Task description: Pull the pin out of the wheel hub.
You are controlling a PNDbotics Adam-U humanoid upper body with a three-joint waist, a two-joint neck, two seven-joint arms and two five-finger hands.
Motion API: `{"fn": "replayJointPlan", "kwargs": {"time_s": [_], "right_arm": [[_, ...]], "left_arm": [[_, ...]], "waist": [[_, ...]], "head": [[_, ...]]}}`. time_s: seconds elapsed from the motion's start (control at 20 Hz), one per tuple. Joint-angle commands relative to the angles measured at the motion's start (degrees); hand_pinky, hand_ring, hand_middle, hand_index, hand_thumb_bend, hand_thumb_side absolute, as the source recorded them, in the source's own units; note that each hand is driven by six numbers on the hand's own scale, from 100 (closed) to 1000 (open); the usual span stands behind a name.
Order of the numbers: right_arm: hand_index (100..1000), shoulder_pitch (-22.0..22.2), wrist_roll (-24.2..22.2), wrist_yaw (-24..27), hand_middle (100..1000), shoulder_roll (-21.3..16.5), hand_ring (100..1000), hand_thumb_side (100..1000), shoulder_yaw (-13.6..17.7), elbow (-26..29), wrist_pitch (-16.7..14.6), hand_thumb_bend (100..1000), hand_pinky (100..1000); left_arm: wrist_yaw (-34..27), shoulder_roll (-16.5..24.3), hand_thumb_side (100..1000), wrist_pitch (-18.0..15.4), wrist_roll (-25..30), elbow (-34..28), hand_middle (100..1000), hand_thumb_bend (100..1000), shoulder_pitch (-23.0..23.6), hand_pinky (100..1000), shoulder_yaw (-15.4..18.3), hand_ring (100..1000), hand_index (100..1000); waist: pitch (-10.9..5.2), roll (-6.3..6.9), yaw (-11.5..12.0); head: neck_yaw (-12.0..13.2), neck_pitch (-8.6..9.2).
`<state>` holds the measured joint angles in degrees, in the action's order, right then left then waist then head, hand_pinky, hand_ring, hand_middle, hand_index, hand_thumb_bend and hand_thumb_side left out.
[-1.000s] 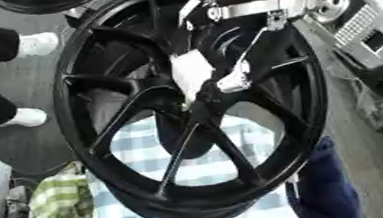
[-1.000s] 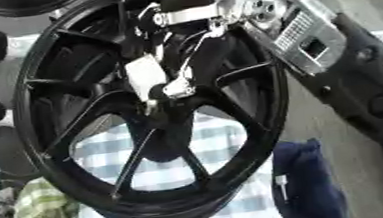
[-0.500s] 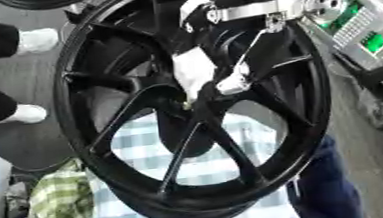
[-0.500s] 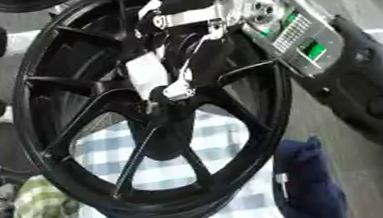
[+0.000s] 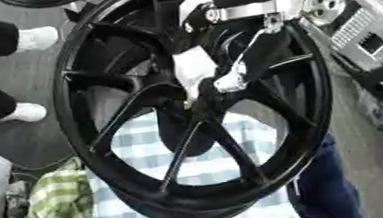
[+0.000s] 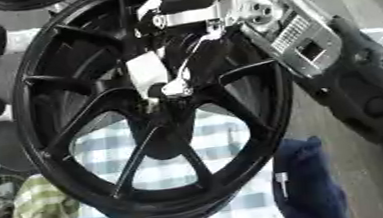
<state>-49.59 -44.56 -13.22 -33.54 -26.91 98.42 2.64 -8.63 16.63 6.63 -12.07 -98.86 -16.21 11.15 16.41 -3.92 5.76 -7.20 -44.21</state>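
Note:
A large black spoked wheel (image 5: 101, 139) stands tilted across the middle of both views. Its hub (image 5: 188, 112) sits where the spokes meet. My right arm comes in from the upper right, and my right hand (image 5: 194, 68) reaches through the spokes onto the hub. Its white and silver fingers (image 5: 230, 81) stand mostly open by a small pale pin (image 5: 186, 100) at the hub centre. Only a speck of the pin shows between them. My left hand is out of sight.
A blue-and-white checked cloth (image 5: 209, 167) lies under the wheel. There is a green checked cloth (image 5: 57, 209) at the lower left and a dark blue cloth (image 6: 308, 190) at the lower right. My silver and black right forearm is to the right. A person's legs and white shoes (image 5: 28, 111) are at the left.
The whole picture has shifted slightly. My right hand stays at the hub, its forearm at about the same height; the wheel has not visibly moved.

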Motion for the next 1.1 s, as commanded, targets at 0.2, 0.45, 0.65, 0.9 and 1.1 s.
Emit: {"fn": "replayJointPlan", "kwargs": {"time_s": [0.2,0.45,0.65,0.9,1.1], "right_arm": [[818,-0.7,-0.3,0.4,702,-1.4,724,284,0.5,0.4,0.1,293,819],[815,-0.6,-0.5,0.3,697,-1.4,719,271,0.5,0.3,0.0,300,816],[811,-0.5,-0.5,0.1,692,-1.3,713,273,0.6,0.0,0.1,281,813],[778,-0.5,0.2,0.8,647,-1.3,704,261,0.8,0.0,0.9,203,808],[727,-0.4,0.7,1.5,575,-1.4,702,209,0.8,0.0,2.1,112,806]], "left_arm": [[-0.3,1.5,829,-0.1,-0.2,-0.9,640,100,-0.8,801,0.5,705,686],[-0.3,1.5,830,-0.1,-0.2,-1.0,638,100,-0.8,802,0.5,704,686],[-0.3,1.6,830,-0.1,-0.2,-0.9,637,100,-0.9,803,0.5,704,685],[-0.4,1.6,830,-0.1,-0.1,-0.9,635,100,-0.9,803,0.5,704,685],[-0.4,1.6,830,-0.1,-0.2,-0.9,634,100,-0.9,804,0.5,703,684]], "waist": [[-0.6,0.23,0.2],[-0.47,0.16,0.3],[-0.32,0.13,0.4],[-0.24,0.12,0.4],[-0.22,0.13,0.4]], "head": [[-0.3,0.09],[-0.4,0.09],[-0.5,0.09],[-0.4,0.09],[-0.5,0.09]]}}
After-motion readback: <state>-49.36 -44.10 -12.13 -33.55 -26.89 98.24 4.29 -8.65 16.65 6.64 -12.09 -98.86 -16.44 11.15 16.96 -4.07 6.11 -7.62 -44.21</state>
